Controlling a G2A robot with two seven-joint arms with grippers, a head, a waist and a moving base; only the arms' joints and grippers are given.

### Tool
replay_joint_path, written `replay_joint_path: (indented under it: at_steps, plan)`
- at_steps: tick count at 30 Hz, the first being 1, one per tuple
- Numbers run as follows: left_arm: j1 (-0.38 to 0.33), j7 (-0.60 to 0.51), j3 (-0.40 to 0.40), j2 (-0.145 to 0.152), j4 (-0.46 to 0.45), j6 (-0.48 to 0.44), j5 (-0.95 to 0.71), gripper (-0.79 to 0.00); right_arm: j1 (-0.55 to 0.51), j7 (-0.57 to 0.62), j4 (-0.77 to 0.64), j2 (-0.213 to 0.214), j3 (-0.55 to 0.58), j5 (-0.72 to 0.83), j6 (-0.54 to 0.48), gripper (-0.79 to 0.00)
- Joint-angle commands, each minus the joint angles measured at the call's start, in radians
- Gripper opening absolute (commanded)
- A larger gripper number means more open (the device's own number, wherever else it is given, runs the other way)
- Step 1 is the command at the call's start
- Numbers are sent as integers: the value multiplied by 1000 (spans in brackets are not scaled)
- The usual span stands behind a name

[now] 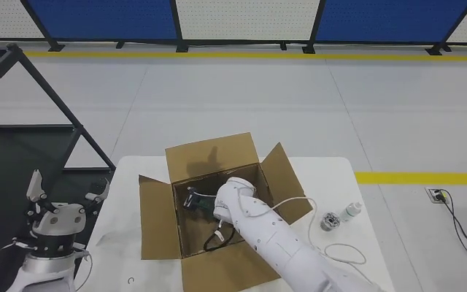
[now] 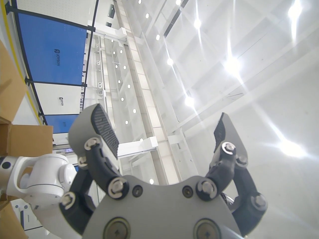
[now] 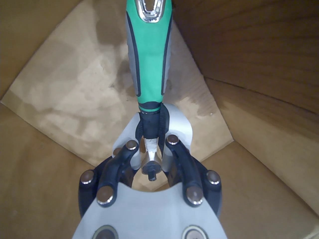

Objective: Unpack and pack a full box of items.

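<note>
1. Pressed together on the black collar of a green-and-grey screwdriver with chrome end cap (image 3: pixel 149 50): right pincer (image 3: pixel 153 125), both fingers pinching the tool just below its handle.
2. Handle pointing straight away from the wrist toward an inner corner of the open brown cardboard box (image 1: pixel 157 219). Short metal shank and dark bit end tucked back between the finger linkages.
3. Brown walls and pale, blotched floor on every side of the held tool. Impossible to tell whether the chrome cap touches the cardboard.
4. From above, all four flaps folded outward and the box set at the middle of the white tabletop (image 1: pixel 117 241). White right arm slanting in over the near flap, wrist low inside.
5. Well apart from the box, off the near left corner of the tabletop: left pincer (image 2: pixel 162 129), fingers spread wide with nothing between the ribbed black pads (image 2: pixel 104 128). Aimed upward at ceiling lights, with a box flap at the edge of its wrist view.
6. Near the tabletop's right edge, outside the box: small clear bottle with white cap (image 1: pixel 352 212), lying on its side, just beside a small round grey object (image 1: pixel 330 221).
7. Behind the workspace, pale floor with yellow tape lines and a row of blue and white partition panels (image 1: pixel 102 18).
</note>
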Motion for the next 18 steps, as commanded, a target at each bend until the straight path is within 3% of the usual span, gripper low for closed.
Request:
replay_joint_path:
  at_steps: [1, 6, 10, 14, 18]
  plan:
    - [4, -5, -16, 0, 1, -5, -8, 0, -45, 40, -120, 33, 26, -34, 33, -785]
    - [18, -11, -41, 0, 0, -16, -27, 0, -230, 178, -514, 134, 144, -150, 48, -785]
    - [39, -19, -52, -1, -7, -21, -37, 0, -437, 243, -875, 207, 262, -258, -11, -785]
    - [63, -39, -57, -3, -16, -29, -43, 0, -577, 222, -1110, 243, 330, -347, -37, -785]
    - [90, -69, -69, -4, -24, -39, -54, 0, -636, 166, -1223, 256, 355, -405, -25, -785]
